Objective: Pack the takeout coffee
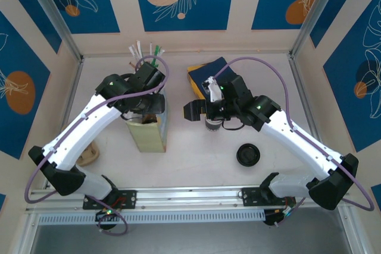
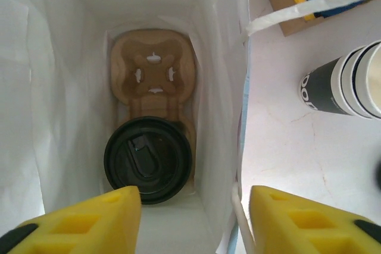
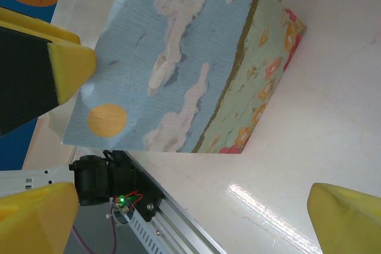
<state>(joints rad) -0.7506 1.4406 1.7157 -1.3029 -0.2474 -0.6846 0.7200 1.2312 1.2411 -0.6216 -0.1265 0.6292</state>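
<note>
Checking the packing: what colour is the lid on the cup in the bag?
Black lid, best seen from the left wrist.

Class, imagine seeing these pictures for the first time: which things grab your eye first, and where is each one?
The black-lidded takeout coffee sits in a brown cup carrier at the bottom of the paper bag, below the open left gripper. A stack of lidless cups is on the table right of the bag, and a loose black lid lies farther right, toward the near edge.
</note>
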